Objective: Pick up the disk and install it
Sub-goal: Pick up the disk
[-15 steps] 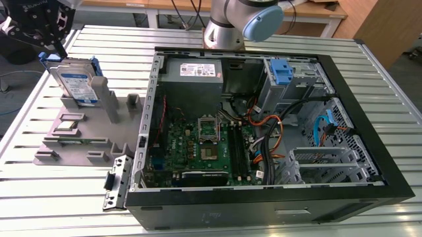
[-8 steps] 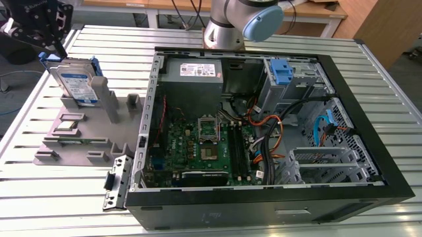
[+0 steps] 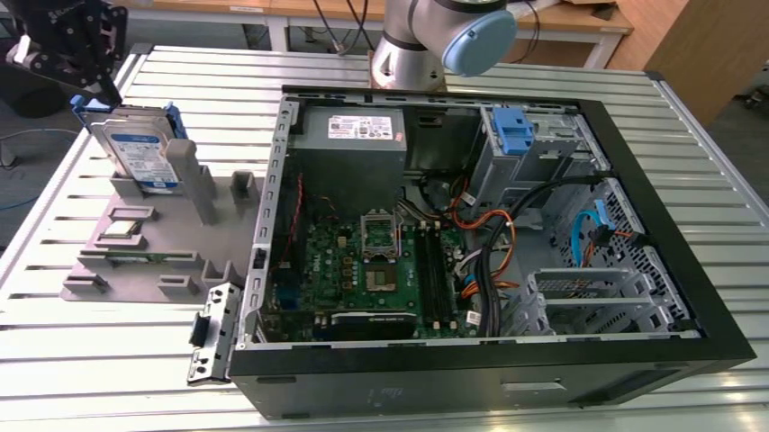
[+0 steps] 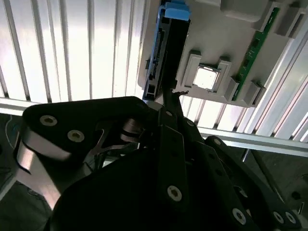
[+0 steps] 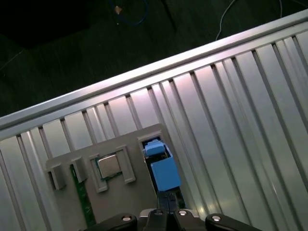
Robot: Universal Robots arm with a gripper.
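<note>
so the disk (image 3: 136,148) is standing on edge in a slot of the grey holder (image 3: 144,256), over on the exterior view's left, well apart from the inside of the open computer case (image 3: 481,382). its label side faces the camera there, with the blue bracket running round its edges. the holder lies flat on the slatted metal tabletop (image 3: 108,360), just beside the case

the gripper (image 3: 99,79) hangs over the top end of the disk, near it. honestly i can't tell if it's touching, but it's shut. in the second wrist view the disk shows edge-on straight ahead of the black gripper body, blue bracket end furthest away

other stuff on the holder: a square silver chip (image 5: 109,165) sits in a little cradle next to the disk, and a green memory stick (image 4: 255,48) lies on the far side of the chip from the disk

inside the case there's the green motherboard (image 3: 360,270), a grey power supply (image 3: 360,135) with a white sticker, and a blue latch piece (image 3: 514,133) upright on the drive cage. the arm (image 3: 415,45) rises from behind the case
</note>
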